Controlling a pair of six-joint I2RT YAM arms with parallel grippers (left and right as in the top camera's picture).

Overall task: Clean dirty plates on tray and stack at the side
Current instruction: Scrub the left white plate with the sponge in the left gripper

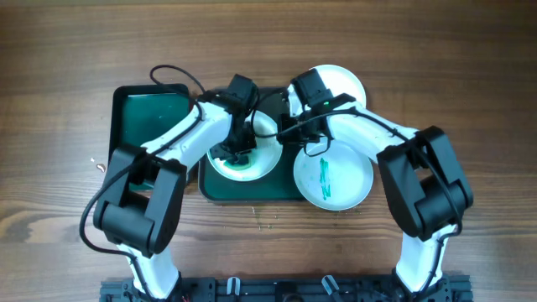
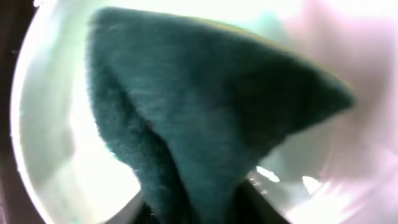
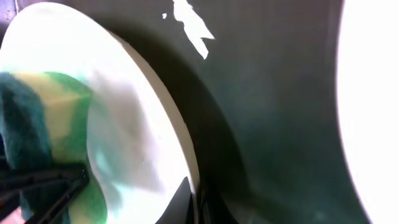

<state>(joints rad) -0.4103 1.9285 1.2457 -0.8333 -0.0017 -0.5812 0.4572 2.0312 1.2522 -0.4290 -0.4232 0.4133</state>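
Observation:
A white plate (image 1: 264, 159) lies on the dark green tray (image 1: 252, 191). My left gripper (image 1: 237, 151) is partly open around a green sponge (image 2: 205, 112) and presses it onto this plate (image 2: 43, 124). My right gripper (image 1: 284, 130) is shut on the plate's right rim (image 3: 193, 180) and tilts it up off the tray (image 3: 280, 124). The sponge shows at the left of the right wrist view (image 3: 37, 130). A second plate (image 1: 344, 180) with a teal streak (image 1: 325, 178) lies at the tray's right edge. A third plate (image 1: 344, 82) lies behind it, partly under the right arm.
A smaller green tray (image 1: 151, 113) stands left of the dark one, partly under the left arm. Small crumbs (image 1: 267, 216) lie on the wooden table in front of the tray. Another plate's edge (image 3: 373, 112) shows at the right of the right wrist view.

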